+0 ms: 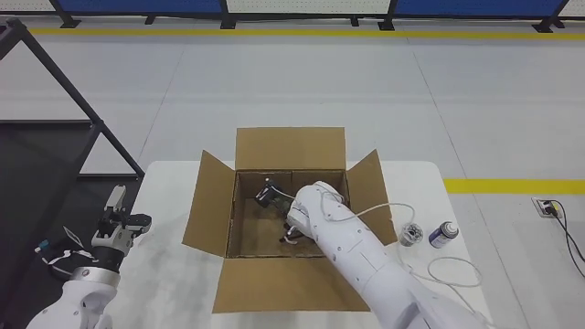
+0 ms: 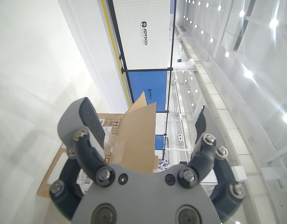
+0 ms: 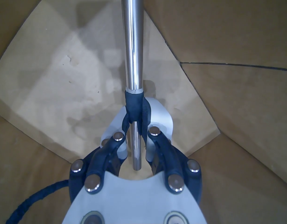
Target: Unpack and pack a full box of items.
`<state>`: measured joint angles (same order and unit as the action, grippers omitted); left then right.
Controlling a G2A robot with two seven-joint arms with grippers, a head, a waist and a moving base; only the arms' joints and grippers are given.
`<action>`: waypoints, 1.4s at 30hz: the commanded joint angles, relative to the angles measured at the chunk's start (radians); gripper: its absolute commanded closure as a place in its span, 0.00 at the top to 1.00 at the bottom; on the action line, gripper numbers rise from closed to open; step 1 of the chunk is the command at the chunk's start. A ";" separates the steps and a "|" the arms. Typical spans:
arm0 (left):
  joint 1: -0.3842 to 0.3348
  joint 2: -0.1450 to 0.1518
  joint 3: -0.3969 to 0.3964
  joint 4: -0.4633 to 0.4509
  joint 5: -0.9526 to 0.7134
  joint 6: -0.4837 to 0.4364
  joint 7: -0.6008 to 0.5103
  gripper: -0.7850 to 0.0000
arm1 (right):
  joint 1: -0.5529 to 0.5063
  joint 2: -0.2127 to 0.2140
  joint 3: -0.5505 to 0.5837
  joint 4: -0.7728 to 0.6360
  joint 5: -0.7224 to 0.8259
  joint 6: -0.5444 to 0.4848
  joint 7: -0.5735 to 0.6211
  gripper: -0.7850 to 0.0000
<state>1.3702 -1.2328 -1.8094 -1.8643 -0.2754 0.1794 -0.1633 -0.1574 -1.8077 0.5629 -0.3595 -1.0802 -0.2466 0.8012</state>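
Our right claw (image 3: 135,115) is clamping tight on a shiny metal rod (image 3: 133,36), right at its black band, way down inside the cardboard box (image 3: 227,24). The brown walls are crowding in on every side, so there's not much wiggle room down there. The flaps (image 1: 291,146) are lying folded outward, leaving the top wide open. Our left claw (image 2: 145,115) is hanging spread open near the tabletop's (image 1: 174,274) left edge, well apart from the box. A small can (image 1: 444,234) and a little container (image 1: 411,234) are sitting just beside the right flap.
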 commanded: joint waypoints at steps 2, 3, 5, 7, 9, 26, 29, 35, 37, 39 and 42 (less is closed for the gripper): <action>0.000 0.000 0.000 0.000 0.000 0.000 0.000 1.00 | -0.035 0.032 0.016 -0.102 -0.027 0.026 0.029 0.00; 0.000 0.000 0.000 0.000 0.000 0.000 0.000 1.00 | -0.049 0.044 0.023 -0.144 -0.039 0.035 0.046 0.00; 0.000 0.000 0.000 0.000 0.000 0.000 0.000 1.00 | -0.084 0.073 0.039 -0.241 -0.073 0.060 0.095 0.00; 0.000 0.000 0.000 0.000 0.000 0.000 0.000 1.00 | -0.130 0.105 0.064 -0.360 -0.111 0.082 0.154 0.00; 0.000 0.000 0.000 0.000 0.000 0.000 0.000 1.00 | -0.188 0.142 0.100 -0.496 -0.157 0.098 0.216 0.00; 0.000 0.000 0.000 0.000 0.000 0.000 0.000 1.00 | -0.626 0.305 0.364 -1.215 -0.405 0.007 0.396 0.00; 0.000 0.000 0.000 0.000 0.000 0.000 0.000 1.00 | -0.626 0.305 0.364 -1.215 -0.405 0.007 0.396 0.00; 0.000 0.000 0.000 0.000 0.000 0.000 0.000 1.00 | -0.626 0.305 0.364 -1.215 -0.405 0.007 0.396 0.00; 0.000 0.000 0.000 0.000 0.000 0.000 0.000 1.00 | -0.639 0.305 0.364 -1.223 -0.406 0.008 0.336 0.00; 0.000 0.000 0.000 0.000 0.000 0.000 0.000 1.00 | -0.643 0.305 0.364 -1.246 -0.421 0.012 0.288 0.00; 0.000 0.000 0.000 0.000 0.000 0.000 0.000 1.00 | -0.659 0.305 0.365 -1.304 -0.465 0.054 0.222 0.00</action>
<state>1.3702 -1.2328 -1.8094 -1.8643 -0.2754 0.1794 -0.1633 -0.8085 -1.5027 0.9270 -1.6415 -1.5297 -0.2126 1.0490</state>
